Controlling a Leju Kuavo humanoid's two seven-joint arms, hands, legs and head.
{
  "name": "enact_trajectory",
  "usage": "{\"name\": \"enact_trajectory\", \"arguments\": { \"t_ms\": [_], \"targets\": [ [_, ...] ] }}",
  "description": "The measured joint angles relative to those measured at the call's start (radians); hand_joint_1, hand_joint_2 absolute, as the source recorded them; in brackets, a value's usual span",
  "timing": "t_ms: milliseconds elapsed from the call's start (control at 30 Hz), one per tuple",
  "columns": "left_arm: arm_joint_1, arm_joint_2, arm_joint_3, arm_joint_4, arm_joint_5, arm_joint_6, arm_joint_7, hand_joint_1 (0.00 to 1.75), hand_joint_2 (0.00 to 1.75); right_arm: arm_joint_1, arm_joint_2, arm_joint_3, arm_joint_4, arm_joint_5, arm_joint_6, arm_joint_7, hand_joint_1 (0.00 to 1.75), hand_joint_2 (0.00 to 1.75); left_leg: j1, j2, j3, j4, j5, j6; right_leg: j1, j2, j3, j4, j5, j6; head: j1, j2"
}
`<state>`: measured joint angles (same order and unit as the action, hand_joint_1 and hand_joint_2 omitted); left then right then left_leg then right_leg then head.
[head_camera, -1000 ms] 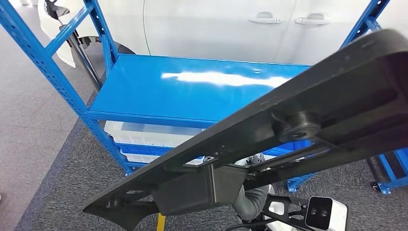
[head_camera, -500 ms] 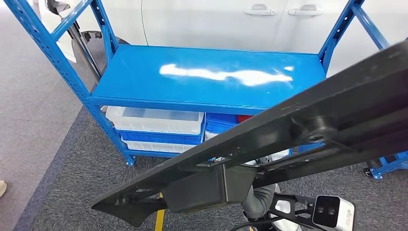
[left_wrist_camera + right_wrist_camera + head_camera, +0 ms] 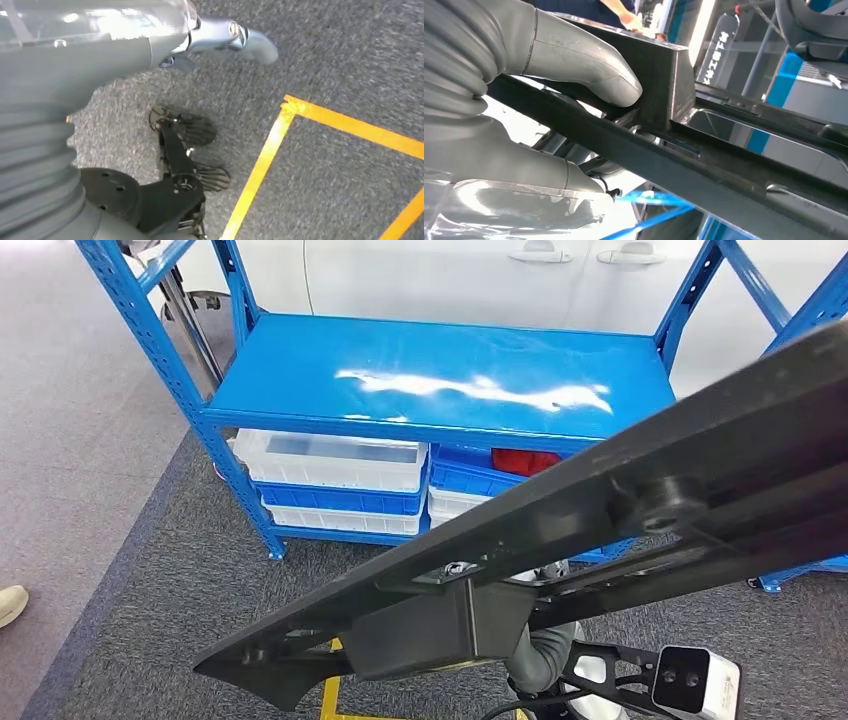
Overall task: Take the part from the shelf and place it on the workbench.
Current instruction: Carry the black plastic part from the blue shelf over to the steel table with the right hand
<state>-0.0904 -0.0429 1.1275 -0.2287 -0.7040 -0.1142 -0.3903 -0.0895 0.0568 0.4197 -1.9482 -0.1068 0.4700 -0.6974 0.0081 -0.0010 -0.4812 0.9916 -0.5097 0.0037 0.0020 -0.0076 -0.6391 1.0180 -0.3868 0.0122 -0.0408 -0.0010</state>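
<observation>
One long black part [image 3: 640,510] slants across the head view from low on the left up to the right edge, well in front of the blue shelf [image 3: 440,375] and off its top board. From the right wrist camera the right hand [image 3: 524,105] grips that part [image 3: 704,160]: the thick grey thumb [image 3: 589,70] presses against a raised black block on it, and a lower grey finger curls under the bar, so the part runs through the hand and on past it. Under the shelf's top board sit two white bins [image 3: 335,462] stacked on the left with a blue bin between them, and further bins on the right, one with something red [image 3: 525,461] inside. One shoe [image 3: 12,602] of a person shows at the left edge on the grey floor. From the left wrist camera the left hand [image 3: 230,40] hangs above grey carpet beside several yellow floor lines [image 3: 260,170]; a silver-grey finger sticks out, but whether the fingers are spread or curled cannot be told. The head view shows the shelf and white car doors [image 3: 590,280] behind it, which the wrist views lack.
</observation>
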Motion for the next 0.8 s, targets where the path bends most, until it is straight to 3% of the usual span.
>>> {"name": "enact_trajectory", "arguments": {
  "t_ms": [33, 67, 133, 167, 200, 233, 267, 300, 333, 400, 433, 500, 533, 567, 633, 667, 700, 733, 767, 800],
  "targets": [
    [0.001, 0.0, 0.0, 0.0, 0.0, 0.0, 0.0, 0.0, 1.75, 0.001, 0.0, -0.001, 0.0, 0.0, 0.0, 0.0, 1.75, 1.75, 0.0, 0.003, -0.012, -0.001, 0.012, 0.009, -0.002, 0.002, -0.011, 0.016, -0.021, 0.005, 0.0, 0.0],
    [0.001, 0.0, 0.0, 0.0, -0.001, -0.001, 0.0, 0.0, 1.75, 0.001, 0.0, -0.002, 0.0, 0.0, 0.0, 0.0, 1.75, 1.75, 0.002, 0.005, -0.025, -0.002, 0.025, 0.016, -0.004, 0.004, -0.027, 0.049, -0.061, 0.01, 0.0, 0.0],
    [0.0, 0.0, 0.0, 0.0, -0.003, -0.001, 0.0, 0.0, 1.75, 0.001, 0.0, -0.005, 0.001, -0.001, -0.001, 0.0, 1.75, 1.75, 0.001, 0.008, -0.056, -0.001, 0.05, 0.025, -0.008, 0.005, -0.061, 0.167, -0.165, 0.016, 0.0, 0.0],
    [0.0, 0.0, 0.0, 0.0, -0.004, -0.001, -0.001, 0.0, 1.75, 0.001, 0.0, -0.007, 0.002, -0.001, -0.002, 0.0, 1.75, 1.75, 0.0, 0.008, -0.072, 0.0, 0.062, 0.025, -0.008, 0.005, -0.072, 0.229, -0.196, 0.018, 0.0, 0.0],
    [0.0, 0.0, 0.0, 0.0, -0.006, -0.001, -0.001, 0.0, 1.75, 0.0, -0.001, -0.009, 0.004, -0.001, -0.003, 0.0, 1.75, 1.75, -0.001, 0.008, -0.089, 0.001, 0.073, 0.025, -0.009, 0.005, -0.073, 0.271, -0.203, 0.02, 0.0, 0.0],
    [0.0, 0.0, 0.0, 0.0, -0.008, -0.001, 0.0, 0.0, 1.75, 0.0, -0.001, -0.011, 0.006, -0.001, -0.004, 0.0, 1.75, 1.75, -0.002, 0.008, -0.106, 0.003, 0.083, 0.023, -0.009, 0.005, -0.058, 0.283, -0.186, 0.019, 0.0, 0.0],
    [0.0, 0.0, 0.0, 0.0, -0.01, -0.001, 0.001, 0.0, 1.75, 0.0, -0.002, -0.013, 0.008, -0.001, -0.004, 0.0, 1.75, 1.75, -0.002, 0.008, -0.121, 0.006, 0.092, 0.021, -0.008, 0.005, -0.026, 0.26, -0.154, 0.017, 0.0, 0.0],
    [-0.001, 0.0, 0.0, 0.0, -0.011, -0.001, 0.002, 0.0, 1.75, 0.0, -0.002, -0.015, 0.008, 0.0, -0.004, 0.0, 1.75, 1.75, -0.003, 0.008, -0.135, 0.009, 0.1, 0.019, -0.008, 0.005, 0.021, 0.206, -0.126, 0.013, 0.0, 0.0],
    [-0.001, 0.0, 0.0, 0.0, -0.011, -0.002, 0.005, 0.0, 1.75, -0.002, -0.002, -0.018, 0.008, 0.0, -0.003, 0.0, 1.75, 1.75, -0.004, 0.008, -0.146, 0.013, 0.107, 0.015, -0.005, 0.005, 0.078, 0.131, -0.118, 0.008, 0.0, 0.0],
    [-0.002, -0.001, 0.0, 0.0, -0.011, -0.004, 0.011, 0.0, 1.75, -0.004, -0.002, -0.023, 0.007, -0.001, 0.002, 0.0, 1.75, 1.75, -0.006, 0.008, -0.157, 0.019, 0.121, 0.006, 0.0, 0.004, 0.161, 0.007, -0.14, -0.004, 0.0, 0.0],
    [-0.002, -0.001, 0.0, 0.0, -0.011, -0.006, 0.015, 0.0, 1.75, -0.004, -0.002, -0.026, 0.006, -0.004, 0.009, 0.0, 1.75, 1.75, -0.005, 0.008, -0.158, 0.019, 0.127, 0.0, 0.003, 0.004, 0.177, -0.023, -0.152, -0.01, 0.0, 0.0],
    [-0.002, -0.001, 0.0, 0.0, -0.012, -0.01, 0.023, 0.0, 1.75, -0.004, -0.002, -0.032, 0.006, -0.009, 0.021, 0.0, 1.75, 1.75, -0.004, 0.009, -0.16, 0.017, 0.138, -0.012, 0.002, 0.003, 0.174, -0.034, -0.144, -0.023, 0.0, 0.0],
    [-0.002, 0.0, 0.0, 0.0, -0.013, -0.012, 0.026, 0.0, 1.75, -0.005, -0.002, -0.035, 0.006, -0.008, 0.022, 0.0, 1.75, 1.75, -0.003, 0.008, -0.165, 0.026, 0.127, -0.018, -0.001, 0.002, 0.17, -0.036, -0.135, -0.031, 0.0, 0.0],
    [-0.002, 0.0, 0.0, 0.0, -0.013, -0.013, 0.029, 0.0, 1.75, -0.005, -0.001, -0.036, 0.006, -0.005, 0.019, 0.0, 1.75, 1.75, -0.002, 0.007, -0.176, 0.051, 0.102, -0.023, -0.004, 0.0, 0.164, -0.039, -0.126, -0.038, 0.0, 0.0],
    [-0.001, 0.0, 0.0, 0.0, -0.014, -0.016, 0.032, 0.0, 1.75, -0.007, 0.0, -0.038, 0.005, 0.002, 0.004, 0.0, 1.75, 1.75, 0.002, 0.005, -0.215, 0.163, 0.015, -0.033, -0.005, 0.0, 0.148, -0.04, -0.11, -0.045, 0.0, 0.0],
    [-0.002, -0.001, 0.0, 0.0, -0.014, -0.017, 0.033, 0.0, 1.75, -0.007, 0.0, -0.039, 0.005, 0.004, -0.003, 0.0, 1.75, 1.75, 0.004, 0.005, -0.235, 0.23, -0.02, -0.037, -0.004, 0.002, 0.14, -0.038, -0.104, -0.045, 0.0, 0.0],
    [-0.002, -0.001, 0.0, 0.0, -0.014, -0.02, 0.034, 0.0, 1.75, -0.008, -0.001, -0.04, 0.005, 0.005, -0.008, 0.0, 1.75, 1.75, 0.005, 0.006, -0.246, 0.279, -0.037, -0.041, -0.004, 0.005, 0.131, -0.036, -0.099, -0.044, 0.0, 0.0],
    [-0.001, -0.001, 0.0, 0.0, -0.014, -0.021, 0.035, 0.0, 1.75, -0.009, -0.001, -0.04, 0.005, 0.006, -0.011, 0.0, 1.75, 1.75, 0.006, 0.005, -0.239, 0.293, -0.034, -0.043, -0.004, 0.009, 0.124, -0.033, -0.095, -0.042, 0.0, 0.0],
    [-0.001, 0.0, 0.0, 0.0, -0.014, -0.022, 0.036, 0.0, 1.75, -0.011, -0.002, -0.04, 0.005, 0.006, -0.013, 0.0, 1.75, 1.75, 0.007, 0.005, -0.214, 0.269, -0.016, -0.044, -0.005, 0.014, 0.117, -0.03, -0.092, -0.039, 0.0, 0.0],
    [-0.001, 0.0, 0.001, 0.0, -0.013, -0.02, 0.038, 0.0, 1.75, -0.015, -0.003, -0.04, 0.002, 0.007, -0.013, 0.0, 1.75, 1.75, 0.008, 0.0, -0.169, 0.207, 0.011, -0.043, -0.006, 0.02, 0.112, -0.025, -0.09, -0.037, 0.0, 0.0]
  ]
}}
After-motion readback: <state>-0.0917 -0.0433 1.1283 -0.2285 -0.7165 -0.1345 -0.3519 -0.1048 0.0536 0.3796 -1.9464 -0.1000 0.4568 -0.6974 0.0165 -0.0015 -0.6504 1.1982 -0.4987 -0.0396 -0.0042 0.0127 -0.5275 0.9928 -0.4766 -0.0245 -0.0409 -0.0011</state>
